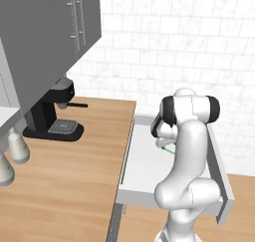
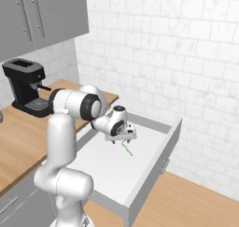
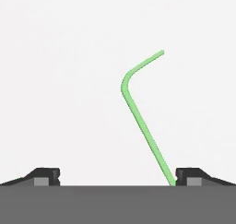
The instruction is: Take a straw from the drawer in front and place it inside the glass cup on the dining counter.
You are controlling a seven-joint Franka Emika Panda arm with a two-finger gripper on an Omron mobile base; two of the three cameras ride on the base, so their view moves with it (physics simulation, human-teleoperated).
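The drawer [image 2: 154, 163] stands pulled out from the wood-topped desk [image 1: 64, 176], and the straw [image 2: 127, 147] lies flat on its pale floor, a thin bright green stick with a bent end. The hand [image 2: 122, 138] hangs low inside the drawer, just over the straw's near end, with its fingers spread wide apart and nothing between them. In the hand view the straw [image 3: 140, 119] runs from beside the right fingertip [image 3: 191, 174] up across the white drawer floor, then bends and angles off to the upper right; its lower end sits just at the inner edge of that fingertip, while the left fingertip [image 3: 44, 174] is well apart from it. Whether the right fingertip touches the straw cannot be told. In the left base view a short piece of the straw [image 1: 168, 149] shows beside the arm's wrist, over the drawer [image 1: 149, 169]. A black coffee machine [image 1: 52, 111] stands on the desk to the left, under grey wall cabinets [image 1: 50, 32]
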